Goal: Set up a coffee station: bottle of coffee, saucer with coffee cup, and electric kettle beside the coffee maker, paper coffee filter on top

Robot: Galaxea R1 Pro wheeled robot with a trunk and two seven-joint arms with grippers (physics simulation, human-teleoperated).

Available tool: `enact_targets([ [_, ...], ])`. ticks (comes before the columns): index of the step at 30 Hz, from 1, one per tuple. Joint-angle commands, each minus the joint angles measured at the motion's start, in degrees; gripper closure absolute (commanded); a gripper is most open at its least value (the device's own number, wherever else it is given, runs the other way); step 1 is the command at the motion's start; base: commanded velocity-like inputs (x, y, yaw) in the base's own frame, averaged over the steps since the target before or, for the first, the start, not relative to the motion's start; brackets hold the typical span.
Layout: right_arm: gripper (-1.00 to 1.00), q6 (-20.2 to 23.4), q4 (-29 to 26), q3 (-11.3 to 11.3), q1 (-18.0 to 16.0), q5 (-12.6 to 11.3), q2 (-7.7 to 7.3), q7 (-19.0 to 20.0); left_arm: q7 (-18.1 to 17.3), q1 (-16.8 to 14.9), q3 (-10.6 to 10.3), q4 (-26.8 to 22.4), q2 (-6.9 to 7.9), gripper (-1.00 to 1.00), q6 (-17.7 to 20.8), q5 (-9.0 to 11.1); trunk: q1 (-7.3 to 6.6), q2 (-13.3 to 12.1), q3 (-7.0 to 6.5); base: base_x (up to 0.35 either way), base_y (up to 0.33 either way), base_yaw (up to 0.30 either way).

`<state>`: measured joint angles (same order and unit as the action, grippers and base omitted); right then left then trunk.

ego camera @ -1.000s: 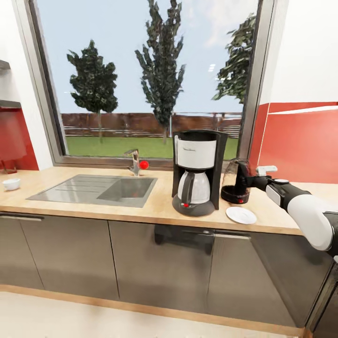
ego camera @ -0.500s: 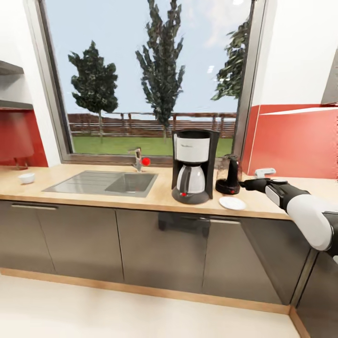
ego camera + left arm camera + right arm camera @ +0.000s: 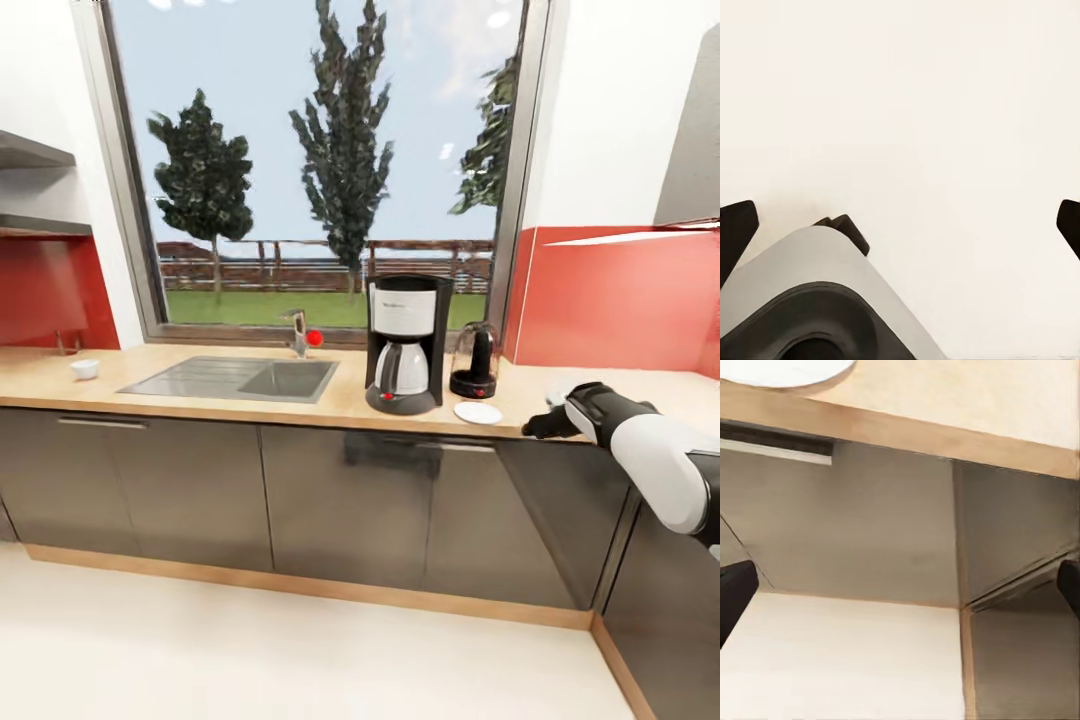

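Head view: the coffee maker (image 3: 404, 345) is seen upright on the countertop (image 3: 330, 395), to the right of the sink (image 3: 240, 378). The electric kettle (image 3: 474, 361) stands just beside it on its right, and the saucer (image 3: 478, 412) lies flat in front of the kettle, near the counter edge. A small white vessel, taken to be the coffee cup (image 3: 85, 368), rests far to the left on the same worktop, well apart from the saucer. Compared with a second ago, the whole scene is rendered smaller and more floor is shown, so the base is judged to have backed away. The right gripper (image 3: 540, 427), formerly at the kettle, is now withdrawn off the counter edge and holds nothing. The kettle placement is judged complete; the cup, bottle and filter remain outstanding.

Left wrist view: the dark fingertips (image 3: 736, 229) are seen wide apart at both frame edges over pale floor, empty.

Right wrist view: the fingertips (image 3: 733, 591) are likewise spread and empty; the saucer rim (image 3: 787, 371) and the grey cabinet fronts (image 3: 870, 525) are faced from below the worktop edge.
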<state>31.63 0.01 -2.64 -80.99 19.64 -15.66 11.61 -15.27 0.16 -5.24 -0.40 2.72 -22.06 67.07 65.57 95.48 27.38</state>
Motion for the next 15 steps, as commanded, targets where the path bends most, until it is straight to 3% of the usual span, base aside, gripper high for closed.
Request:
enact_targets([
  [1, -1.0, 2.9, 0.0, -0.4, 0.0, 1.7, 0.03, 0.4, -0.2, 0.0, -0.5, 0.0, 0.01, -1.0, -0.1, 0.6, -0.04, 0.0, 0.05, -0.328, 0.0, 0.0],
  [8, -1.0, 18.4, 1.4, -0.5, 0.3, 3.5, 0.55, 2.9, -0.2, 0.0, -1.8, 0.0, 0.0, -1.0, -0.1, 0.6, -0.04, 0.0, 0.05, -0.319, 0.0, 0.0],
  [12, -1.0, 20.8, 1.9, -0.5, 4.1, 3.5, 0.89, 5.7, -0.2, 0.0, -2.9, 0.0, 0.0, -1.0, -0.1, 0.6, -0.04, 0.0, 0.05, -0.134, 0.0, 0.0],
  [15, -1.0, 19.7, 2.0, -0.5, 9.9, 3.4, 1.21, 7.4, -0.2, 0.0, -4.6, 0.0, 0.0, -1.0, -0.2, 0.3, -0.04, 0.0, 0.05, -0.034, 0.0, 0.0],
])
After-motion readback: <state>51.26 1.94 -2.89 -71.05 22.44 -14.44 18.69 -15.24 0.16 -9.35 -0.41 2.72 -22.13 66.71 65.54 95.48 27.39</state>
